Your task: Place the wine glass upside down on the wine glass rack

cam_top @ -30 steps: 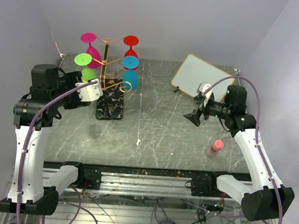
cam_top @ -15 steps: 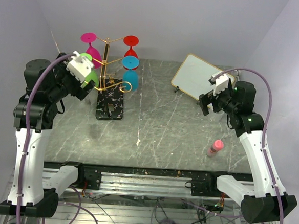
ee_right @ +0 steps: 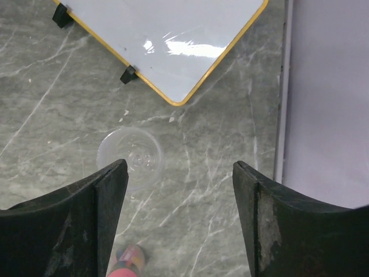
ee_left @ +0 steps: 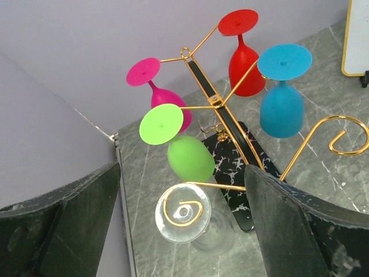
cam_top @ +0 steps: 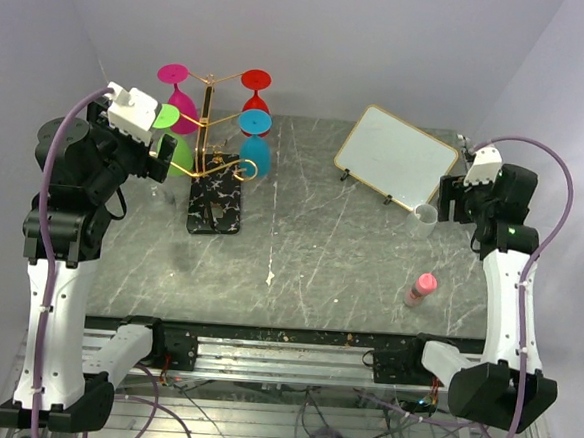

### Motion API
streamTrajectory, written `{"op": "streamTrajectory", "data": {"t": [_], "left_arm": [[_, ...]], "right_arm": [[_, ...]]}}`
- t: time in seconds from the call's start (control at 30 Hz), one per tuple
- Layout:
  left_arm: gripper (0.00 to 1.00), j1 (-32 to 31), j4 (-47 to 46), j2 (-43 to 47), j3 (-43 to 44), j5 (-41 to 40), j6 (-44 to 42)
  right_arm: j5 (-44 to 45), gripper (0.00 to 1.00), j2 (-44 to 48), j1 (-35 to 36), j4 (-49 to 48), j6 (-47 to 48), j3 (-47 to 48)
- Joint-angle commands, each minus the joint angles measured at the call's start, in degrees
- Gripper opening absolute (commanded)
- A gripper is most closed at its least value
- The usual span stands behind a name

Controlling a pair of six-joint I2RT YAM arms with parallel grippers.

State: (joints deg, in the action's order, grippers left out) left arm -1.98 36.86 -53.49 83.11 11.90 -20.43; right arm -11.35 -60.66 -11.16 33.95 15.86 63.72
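From above, the left claw (cam_top: 163, 148) stood open beside the wine glass rack (cam_top: 207, 108). The right claw (cam_top: 446, 202) was open over a clear glass (cam_top: 424, 220) on the table (cam_top: 310, 250). Left wrist: a clear wine glass (ee_left: 183, 214) hung inverted on a spiral arm. Right wrist: the table glass, stemless, sat beneath the empty claw, so the next move looked like a descent and grasp.

The right end effector (ee_right: 179, 167) looks down at a slant with its two black fingers (ee_right: 69, 225) spread wide apart and nothing between them, above a grey marbled bench (ee_right: 219, 190) veined with white. A clear glass (ee_right: 131, 156), seen from above as a round rim, stands on the bench just beside the left finger's tip, and a pink object (ee_right: 130, 257) is cut off by the lower edge below it. A whiteboard (ee_right: 161, 34) with a yellow frame and small black feet fills the top, and a lilac wall (ee_right: 328, 104) borders the bench on the right
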Motion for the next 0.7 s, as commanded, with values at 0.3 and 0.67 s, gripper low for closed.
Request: {"op": "streamTrajectory", "data": {"t": [0.3, 0.67], "left_arm": [[0.97, 0.1, -0.4, -0.3, -0.6, -0.4, 2.0], [0.96, 0.4, -0.4, -1.1, -0.9, 0.7, 1.9]], "right_arm": [[-3.6, 0.56, -7.0, -1.1, 2.7, 0.8, -0.8], [-5.4, 0.33, -12.0, -0.9, 4.3, 2.1, -0.1]]}}
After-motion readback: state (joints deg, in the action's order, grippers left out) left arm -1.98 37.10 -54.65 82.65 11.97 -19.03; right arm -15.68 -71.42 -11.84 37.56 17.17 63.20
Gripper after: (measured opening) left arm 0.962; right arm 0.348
